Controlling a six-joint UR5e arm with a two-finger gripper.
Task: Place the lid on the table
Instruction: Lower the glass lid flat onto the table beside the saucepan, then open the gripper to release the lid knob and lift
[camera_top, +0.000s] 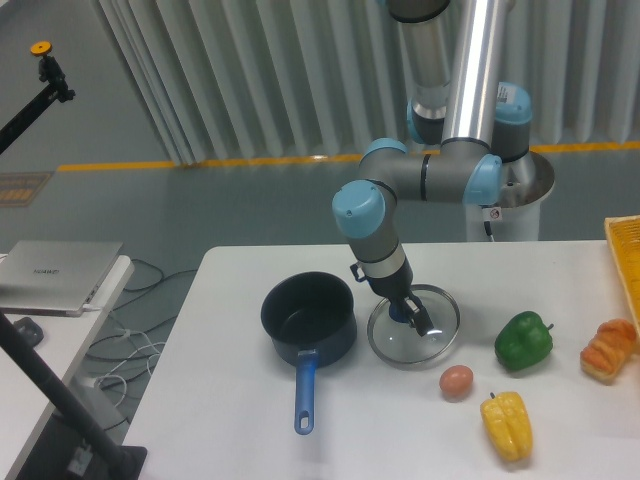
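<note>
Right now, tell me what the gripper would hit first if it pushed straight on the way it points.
The gripper points down at the lid, at its blue knob, so it would likely press that first, with the table beneath.

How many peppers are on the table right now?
2. A green bell pepper sits right of the lid, and a yellow pepper lies near the front edge, below the egg. The orange item at far right is unclear.
</note>
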